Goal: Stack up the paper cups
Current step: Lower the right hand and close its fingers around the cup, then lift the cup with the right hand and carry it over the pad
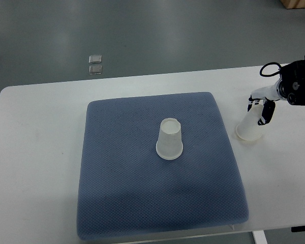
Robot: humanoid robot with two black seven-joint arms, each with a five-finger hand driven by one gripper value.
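Observation:
One white paper cup (170, 140) stands upside down near the middle of the blue mat (117, 178). A second white paper cup (248, 128) is held upside down just above the white table, just right of the mat. My right hand (261, 108) comes in from the right edge and its fingers are closed around the top of this second cup. My left hand is out of view.
The white table (40, 152) carries the mat and shows bare surface on the left and right. Its far edge runs along the top, with grey floor beyond. A small metal floor plate (95, 64) lies behind the table.

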